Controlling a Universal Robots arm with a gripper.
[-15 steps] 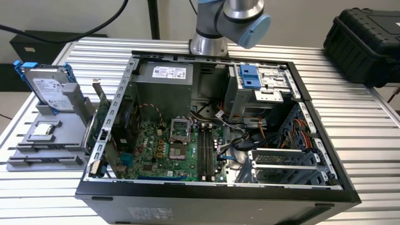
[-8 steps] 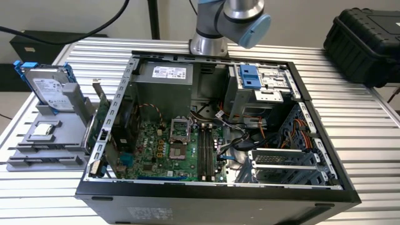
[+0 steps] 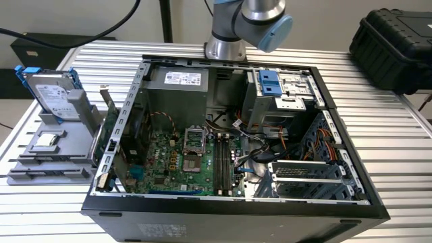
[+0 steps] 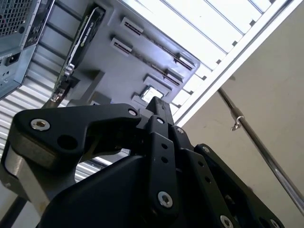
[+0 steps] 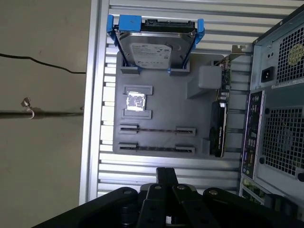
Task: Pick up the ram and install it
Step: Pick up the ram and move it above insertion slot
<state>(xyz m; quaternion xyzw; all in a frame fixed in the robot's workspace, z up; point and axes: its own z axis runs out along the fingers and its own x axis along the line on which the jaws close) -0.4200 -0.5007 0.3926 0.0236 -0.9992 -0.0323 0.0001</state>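
Gripper [image 5: 166, 172] hangs high over the grey parts tray [image 5: 161, 102], fingers pressed together, nothing between them. Both long tray slots hold a thin stick of ram. The ram [image 3: 219, 162], by my judgement, stands in those slots, outside the open case [image 3: 236, 210]. Its long axis runs left to right in the exterior view. From the case it lies on the tray side, past the expansion card [image 5: 217, 128] at the tray's edge.
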